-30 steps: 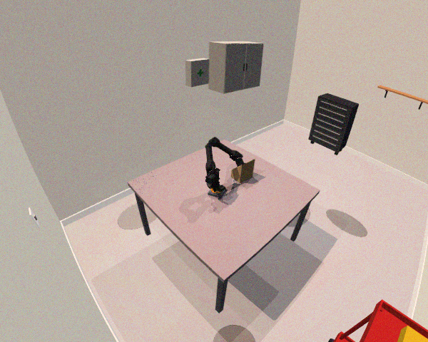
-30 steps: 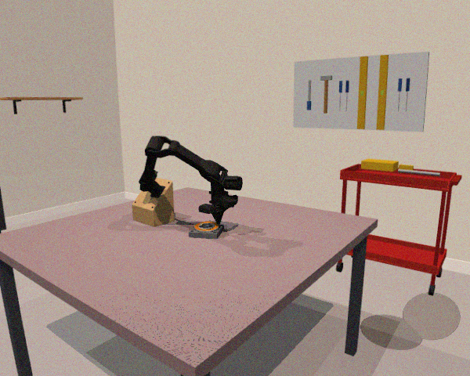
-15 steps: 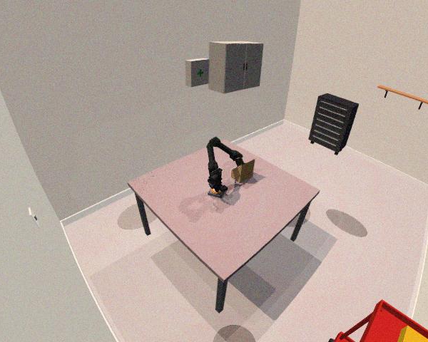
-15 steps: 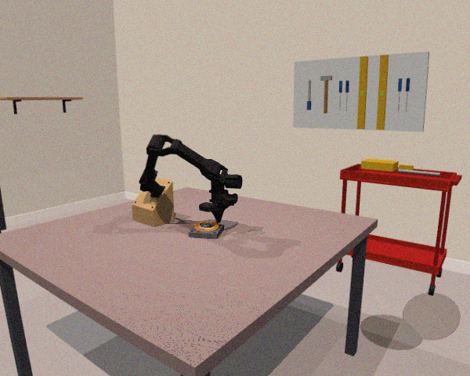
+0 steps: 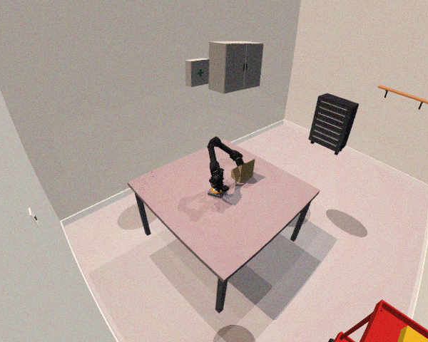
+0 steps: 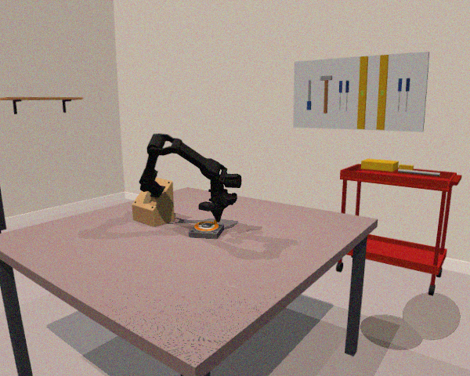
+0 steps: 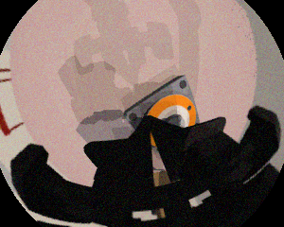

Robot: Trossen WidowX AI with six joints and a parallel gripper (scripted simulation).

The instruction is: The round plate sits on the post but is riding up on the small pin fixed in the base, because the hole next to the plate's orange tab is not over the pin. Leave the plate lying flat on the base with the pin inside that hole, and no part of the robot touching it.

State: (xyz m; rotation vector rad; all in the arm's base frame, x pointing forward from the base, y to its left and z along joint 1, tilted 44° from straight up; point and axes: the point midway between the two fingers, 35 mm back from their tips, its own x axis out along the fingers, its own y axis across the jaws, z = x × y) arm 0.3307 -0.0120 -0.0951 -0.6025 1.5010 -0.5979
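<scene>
The round plate (image 6: 206, 230) (image 7: 172, 99), an orange ring around a white ring, sits around the dark post (image 7: 174, 119) on the square grey base (image 6: 204, 235) (image 7: 145, 106). A small dark spot shows on the orange ring's right side in the wrist view; whether it is the hole or the pin I cannot tell. The orange tab is not made out, and the fingers hide the plate's near part. My gripper (image 6: 218, 220) (image 7: 147, 118) is shut and empty, pointing down at the plate's edge; contact cannot be told. In the top view the arm partly covers the plate (image 5: 214, 191).
The arm's wooden mount (image 5: 245, 172) (image 6: 153, 209) stands on the table (image 5: 225, 239) (image 6: 154, 275) behind the base, close to it. A red cart (image 6: 397, 182) stands beyond the table. Dark shadows of the arm fall around the base.
</scene>
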